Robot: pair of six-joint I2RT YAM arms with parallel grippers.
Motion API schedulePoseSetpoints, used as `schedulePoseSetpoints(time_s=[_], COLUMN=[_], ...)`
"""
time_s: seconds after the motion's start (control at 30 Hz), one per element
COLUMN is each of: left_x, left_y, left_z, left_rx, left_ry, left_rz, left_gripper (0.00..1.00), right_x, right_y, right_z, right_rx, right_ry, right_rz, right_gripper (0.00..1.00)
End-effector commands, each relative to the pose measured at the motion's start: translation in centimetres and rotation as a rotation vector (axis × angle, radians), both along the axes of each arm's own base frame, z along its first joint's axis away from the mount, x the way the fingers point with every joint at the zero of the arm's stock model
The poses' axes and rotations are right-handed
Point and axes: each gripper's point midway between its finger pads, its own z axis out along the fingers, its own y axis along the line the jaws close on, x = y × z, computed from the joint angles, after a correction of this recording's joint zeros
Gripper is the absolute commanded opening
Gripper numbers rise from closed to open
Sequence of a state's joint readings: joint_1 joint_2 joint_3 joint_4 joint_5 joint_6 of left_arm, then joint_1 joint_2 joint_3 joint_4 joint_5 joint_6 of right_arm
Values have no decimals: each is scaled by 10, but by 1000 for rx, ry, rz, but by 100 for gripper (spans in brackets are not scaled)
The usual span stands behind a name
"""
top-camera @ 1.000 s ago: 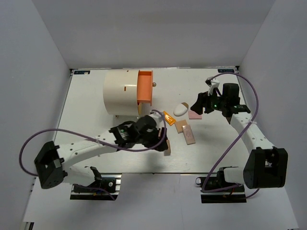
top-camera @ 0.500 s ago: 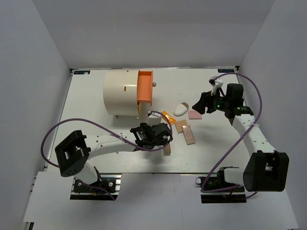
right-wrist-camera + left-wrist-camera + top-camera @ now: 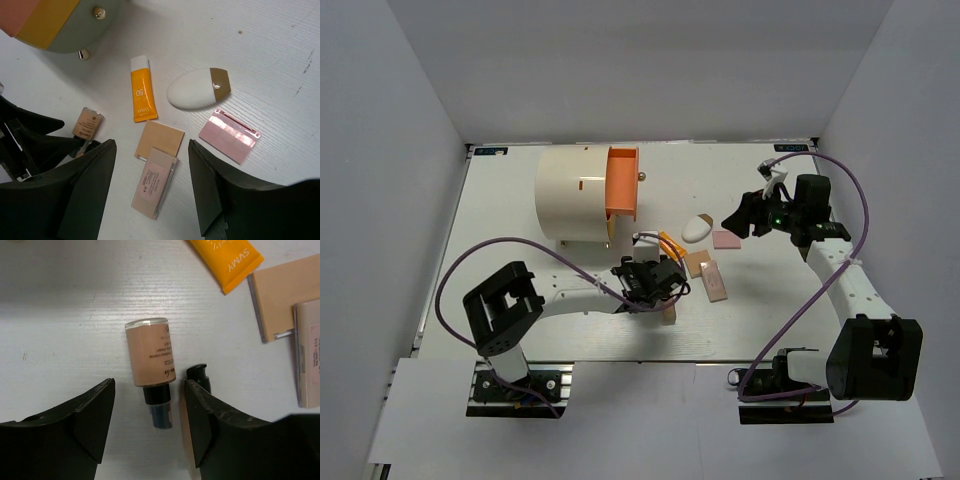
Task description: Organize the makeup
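Broadly, the white table [image 3: 500, 250] carried everything. The large cream cylinder [image 3: 575, 195], with its orange front, stood toward the far left.

The left gripper [image 3: 149, 387] was low over the table near the middle. Its jaws stood moderately apart on either side of a tan bottle [image 3: 150, 357], with clear gaps both ways, gripping nothing. The right gripper [image 3: 150, 145] hung above the table on the right. Its jaws were wide and it held nothing.

The makeup lay loose in a cluster between the cylinder and the right gripper:
- The white oval compact [image 3: 195, 89], brown at 1 end, lay farthest back.
- The pink square [image 3: 230, 135] lay just beside it, apart from it.
- The orange-and-white tube [image 3: 141, 91] lay on the cylinder side of the compact.
- The beige square [image 3: 160, 139] lay nearer the arms, its corner under the beige rectangular piece [image 3: 154, 182].
- The tan bottle lay flat, its black pump neck pointing toward the front, between the left fingers.
- A 2nd tan tube [image 3: 197, 377] with a black cap lay against the inside of 1 finger [image 3: 202, 415].
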State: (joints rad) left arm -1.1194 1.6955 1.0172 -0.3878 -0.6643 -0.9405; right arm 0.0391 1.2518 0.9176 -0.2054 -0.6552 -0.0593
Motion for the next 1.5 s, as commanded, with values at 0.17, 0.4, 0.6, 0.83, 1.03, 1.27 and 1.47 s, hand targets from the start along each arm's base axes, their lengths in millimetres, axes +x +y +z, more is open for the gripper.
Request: schedulePoseSetpoints(time_s=[0.17, 0.4, 0.6, 0.83, 1.03, 1.27, 1.47], left_x=[24, 29, 33, 30, 18, 3, 1], left_y=[-10, -3, -1, -1, -26, -34, -39], left_z=[15, -6, -15, -19, 19, 113, 183], left_rx=[-18, 24, 38, 39, -15, -122, -224], left_ry=[-87, -64, -57, -42, -57, -167, -253], left_rz=[70, 99, 110, 95, -38, -142, -191], left_gripper=[65, 61, 56, 34, 12, 5, 4], right_x=[-1, -2, -4, -2, -3, -4, -4], right_y=[0, -2, -1, -8, -9, -8, -9], right_z=[12, 13, 14, 17, 19, 19, 22], right_rx=[23, 33, 41, 47, 54, 62, 63], right_ry=[-55, -52, -48, -53, -56, -50, -58], right_rz=[17, 17, 26, 5, 9, 13, 12], right_gripper=[65, 65, 65, 64, 63, 61, 61])
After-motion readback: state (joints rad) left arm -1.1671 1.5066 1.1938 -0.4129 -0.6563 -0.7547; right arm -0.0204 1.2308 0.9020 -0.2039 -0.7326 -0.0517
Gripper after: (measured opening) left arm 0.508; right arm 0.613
